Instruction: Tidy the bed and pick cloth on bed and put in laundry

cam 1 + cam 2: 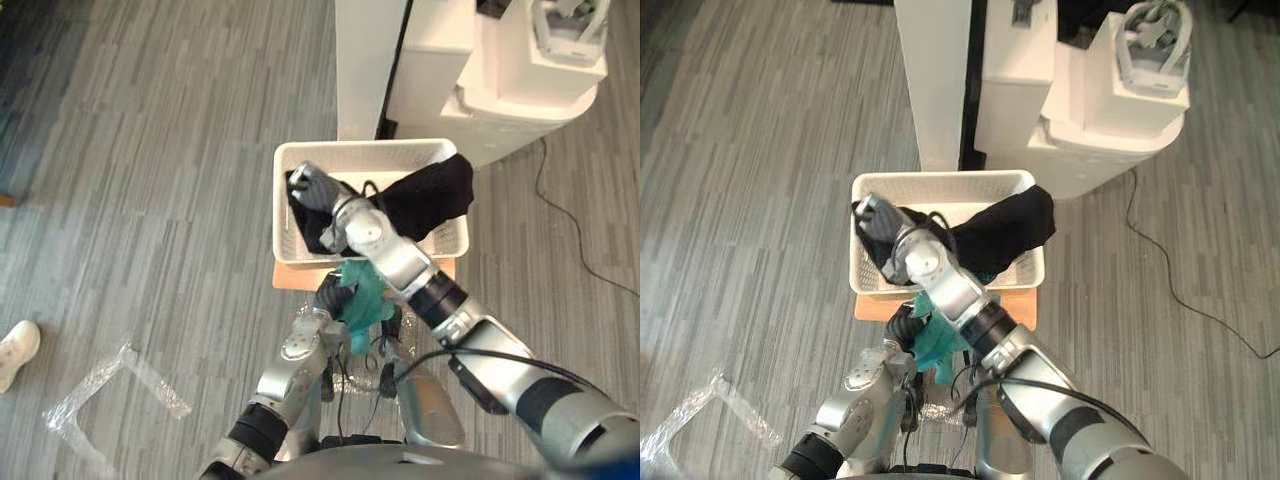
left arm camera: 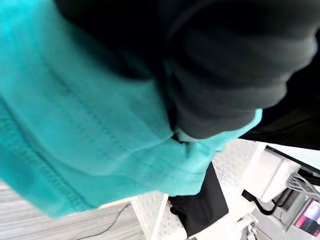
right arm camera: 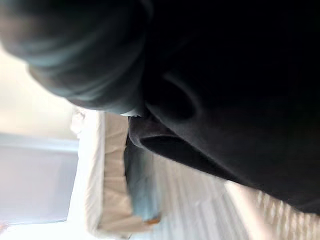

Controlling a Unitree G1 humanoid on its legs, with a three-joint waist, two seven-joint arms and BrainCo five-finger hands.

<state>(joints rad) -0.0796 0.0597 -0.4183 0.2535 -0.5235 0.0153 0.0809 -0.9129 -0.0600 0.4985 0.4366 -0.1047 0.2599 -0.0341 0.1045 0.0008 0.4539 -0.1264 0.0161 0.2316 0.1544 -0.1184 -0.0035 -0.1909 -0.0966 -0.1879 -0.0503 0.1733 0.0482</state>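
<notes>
A white laundry basket (image 1: 360, 148) stands on a small wooden stool (image 1: 288, 277) in front of me. A black cloth (image 1: 435, 195) lies in it and hangs over its right rim. My right hand (image 1: 312, 186) reaches into the basket's left side, fingers buried in the black cloth (image 3: 240, 100). Just below the basket's near rim, my left hand (image 1: 327, 293) is curled on a teal cloth (image 1: 365, 302) that dangles from it. The left wrist view shows the teal cloth (image 2: 90, 130) bunched against the hand, with the basket past it.
White cabinets and a white machine (image 1: 520, 80) stand right behind the basket. Grey wood-look floor spreads to the left, with a strip of clear tape (image 1: 110, 385) stuck on it. A person's white shoe (image 1: 15, 350) is at the far left edge.
</notes>
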